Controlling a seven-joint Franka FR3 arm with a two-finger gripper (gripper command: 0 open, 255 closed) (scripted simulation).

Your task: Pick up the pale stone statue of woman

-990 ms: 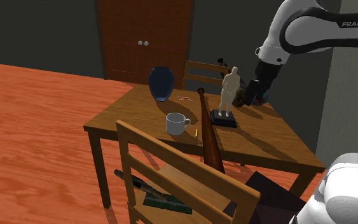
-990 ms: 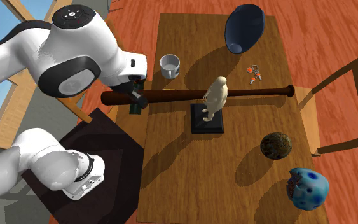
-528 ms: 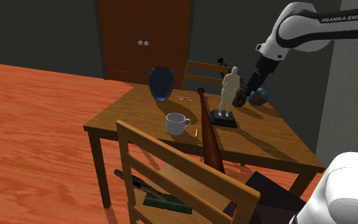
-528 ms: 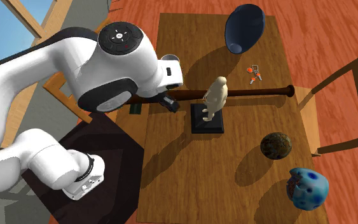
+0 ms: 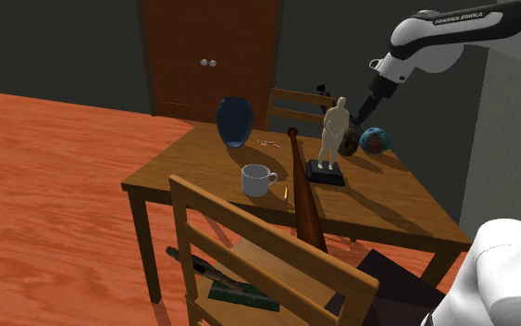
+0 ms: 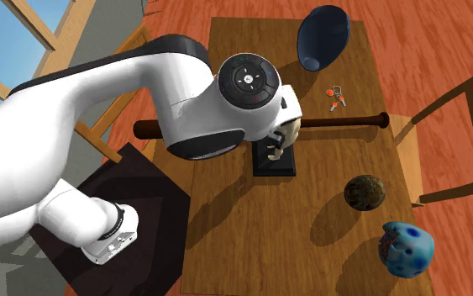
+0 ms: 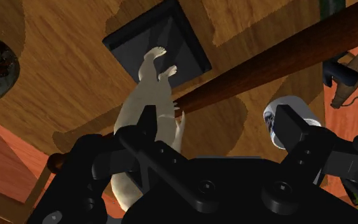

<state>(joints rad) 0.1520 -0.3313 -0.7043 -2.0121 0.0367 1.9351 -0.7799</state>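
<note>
On the wooden table (image 5: 203, 159), the pale statue of a woman (image 5: 335, 123) stands upright on its black square base (image 5: 326, 172), just beside a long dark bat (image 5: 303, 196) that lies across the top. The claw (image 7: 217, 121) hangs above the statue with its fingers spread apart, gripping nothing. A white mug (image 5: 256, 178) sits on the bat's other side, to the shoulder view's left, and a blue vase (image 5: 235, 121) stands farther back.

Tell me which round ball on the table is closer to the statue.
The dark brown ball; the blue speckled ball lies farther from the statue, by the table's corner.
</note>
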